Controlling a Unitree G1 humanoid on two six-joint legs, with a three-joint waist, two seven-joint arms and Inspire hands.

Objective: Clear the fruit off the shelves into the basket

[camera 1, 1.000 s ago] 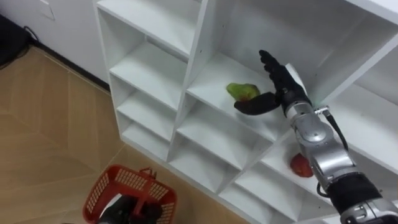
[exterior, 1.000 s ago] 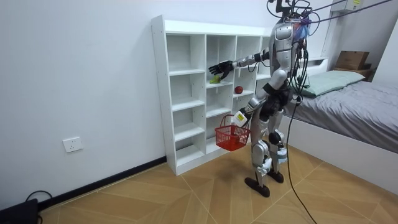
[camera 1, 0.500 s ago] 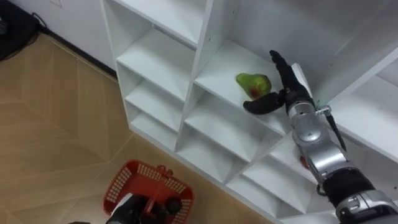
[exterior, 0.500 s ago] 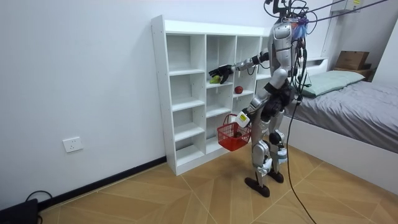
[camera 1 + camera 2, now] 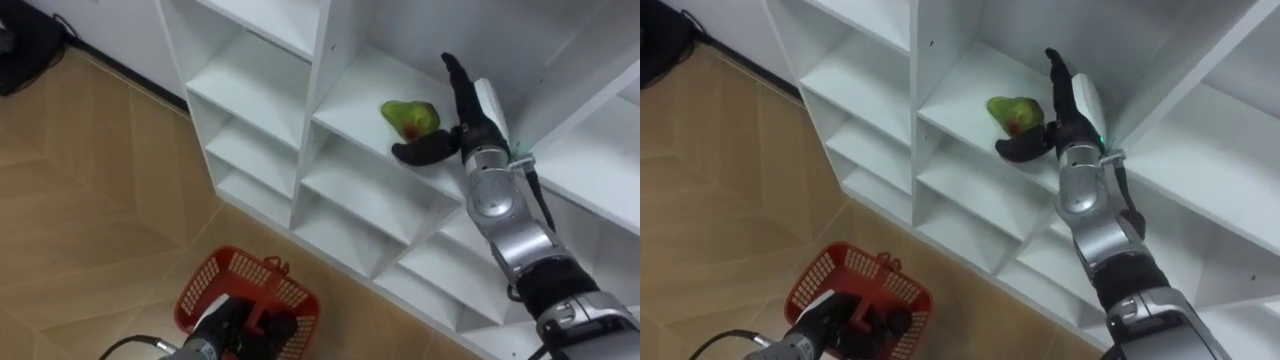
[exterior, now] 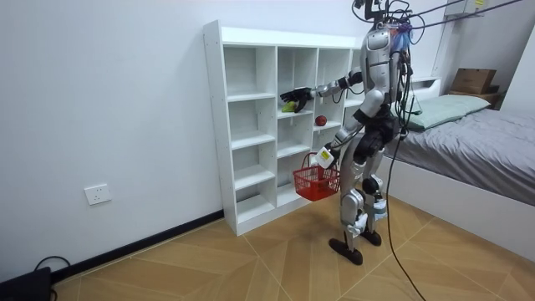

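Left eye view: a white closet point(image 5: 255, 95) of open cubbies, seen from above. A green fruit point(image 5: 408, 117) with a reddish patch lies on a shelf in the closet's middle column. The right hand point(image 5: 470, 120) is stretched into that cubby and spread open. Its fingers stand straight just beside the fruit on its right. Its thumb juts out between the fruit and the shelf's front edge. Whether it touches the fruit cannot be told. Below the closet, over the wooden floor point(image 5: 90, 200), the left hand point(image 5: 238, 322) is curled round the handle of a red basket point(image 5: 215, 280).

Room view: the robot stands upright before the closet, right arm out at the green fruit. A small red fruit point(image 6: 320, 120) sits in the next column toward the room view's right, a little lower. The basket hangs in front of the closet's lower shelves
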